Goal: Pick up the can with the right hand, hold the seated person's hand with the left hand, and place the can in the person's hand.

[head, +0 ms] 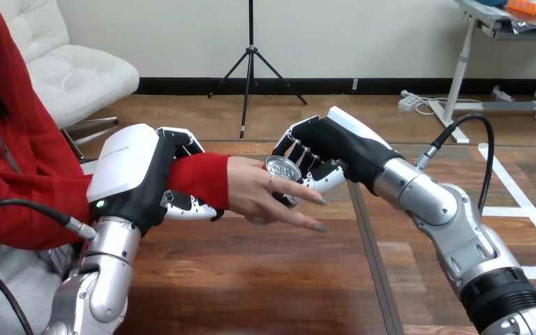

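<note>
Clasping the can [283, 168], right robot hand [335, 143] holds it lid toward camera.

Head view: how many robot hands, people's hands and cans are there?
Robot hands: 2, left robot hand and right robot hand
People's hands: 1, person's hand
Cans: 1, can
Total: 4

The scene is lit brightly and evenly. A soft sheen is spread across the wooden table [265, 279], and highlights are caught on the silver right forearm [422, 199], the lid of the can [283, 168] and the white shell of the left hand [127, 164]. Shadows are kept faint.
</note>
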Controlling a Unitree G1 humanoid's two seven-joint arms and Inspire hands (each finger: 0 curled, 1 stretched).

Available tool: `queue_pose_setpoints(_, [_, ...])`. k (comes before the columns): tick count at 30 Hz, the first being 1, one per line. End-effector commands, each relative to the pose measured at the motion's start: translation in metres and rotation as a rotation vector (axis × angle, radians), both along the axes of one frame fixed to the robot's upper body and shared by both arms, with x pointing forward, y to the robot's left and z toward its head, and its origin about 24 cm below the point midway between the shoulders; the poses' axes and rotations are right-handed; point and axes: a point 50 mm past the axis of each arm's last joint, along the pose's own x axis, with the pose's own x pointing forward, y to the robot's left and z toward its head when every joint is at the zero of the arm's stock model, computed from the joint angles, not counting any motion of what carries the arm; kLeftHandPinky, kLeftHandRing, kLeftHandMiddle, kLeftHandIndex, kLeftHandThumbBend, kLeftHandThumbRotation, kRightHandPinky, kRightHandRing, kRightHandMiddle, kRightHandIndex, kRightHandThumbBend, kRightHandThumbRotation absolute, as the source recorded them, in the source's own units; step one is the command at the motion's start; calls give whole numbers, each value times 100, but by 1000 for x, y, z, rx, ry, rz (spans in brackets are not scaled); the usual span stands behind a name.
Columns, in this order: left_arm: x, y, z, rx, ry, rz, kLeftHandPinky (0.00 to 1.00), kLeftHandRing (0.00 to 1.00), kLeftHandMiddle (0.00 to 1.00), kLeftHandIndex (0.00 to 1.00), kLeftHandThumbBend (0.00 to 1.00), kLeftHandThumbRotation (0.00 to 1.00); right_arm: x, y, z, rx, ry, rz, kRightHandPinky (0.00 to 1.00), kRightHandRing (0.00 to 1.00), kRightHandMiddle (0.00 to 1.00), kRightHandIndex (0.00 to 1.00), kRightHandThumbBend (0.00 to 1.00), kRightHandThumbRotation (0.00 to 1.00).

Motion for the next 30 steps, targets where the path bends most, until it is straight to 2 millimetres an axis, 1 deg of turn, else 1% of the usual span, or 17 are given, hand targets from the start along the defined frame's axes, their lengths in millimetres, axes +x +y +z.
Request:
queue_pose_setpoints(1, [13,-33,82,-62,-345,-149,40,51,55,53,84,5,14,8,65,11,-203,67,46,54,58,61,87,32])
queue_pose_setpoints(2, [13,-33,82,-63,-345,-150,42,53,57,54,82,8,14,7,65,10,-201,68,47,55,59,63,87,37])
queue_pose_setpoints(9, [11,-31,82,-68,-347,-160,46,58,61,57,79,16,15,2,64,2,-184,68,50,58,63,66,88,49])
queue_pose_setpoints(10, [10,-31,82,-70,-346,-161,47,60,62,58,78,19,15,1,64,2,-183,68,51,59,63,67,88,52])
queue_pose_setpoints(18, [9,-28,81,-76,-350,-162,49,62,64,60,76,29,15,-4,61,0,-171,54,53,62,66,68,86,60])
queue_pose_setpoints(21, [8,-28,81,-79,-353,-161,49,62,64,61,76,34,15,-6,60,2,-168,49,53,62,66,68,83,62])
queue_pose_setpoints(30, [7,-26,81,-87,-363,-150,49,61,64,61,78,42,16,-11,57,-4,-154,34,53,63,67,68,81,67])
